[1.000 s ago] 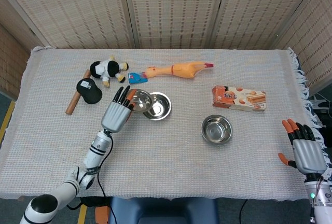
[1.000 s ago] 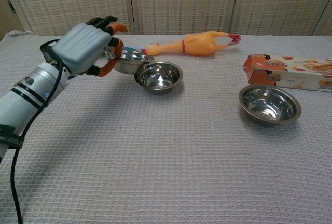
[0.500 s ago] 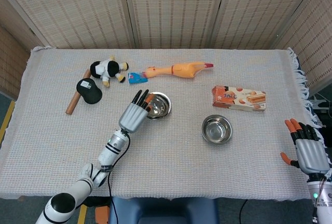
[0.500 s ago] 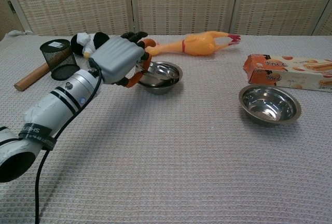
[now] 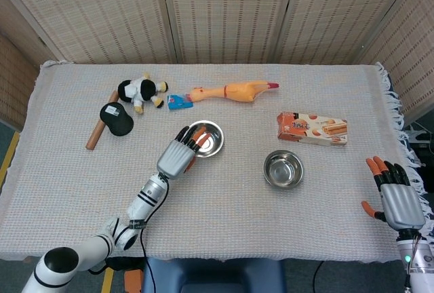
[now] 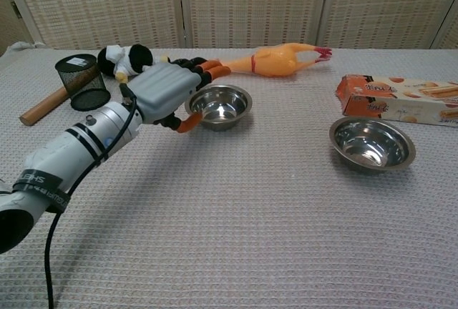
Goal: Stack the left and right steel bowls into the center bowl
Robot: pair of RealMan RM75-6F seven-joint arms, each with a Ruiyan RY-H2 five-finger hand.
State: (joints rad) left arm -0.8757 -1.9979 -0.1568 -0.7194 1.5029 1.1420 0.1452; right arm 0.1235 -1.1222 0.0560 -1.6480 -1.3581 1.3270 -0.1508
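Centre bowl (image 6: 219, 106) beside left hand (image 6: 169, 89), seemingly empty; right hand (image 5: 395, 197) spread, head-view only

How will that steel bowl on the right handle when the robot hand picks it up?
The right steel bowl looks thin and polished, so probably light, rigid and slippery in the fingers. Its wide, low shape suggests it would slide rather than tip when pushed on the woven cloth.

You have the center bowl (image 5: 206, 138) upright mid-desk, shiny steel, with the left bowl seemingly nested inside it. The right steel bowl (image 5: 283, 169) sits upright and alone, well apart to its right.
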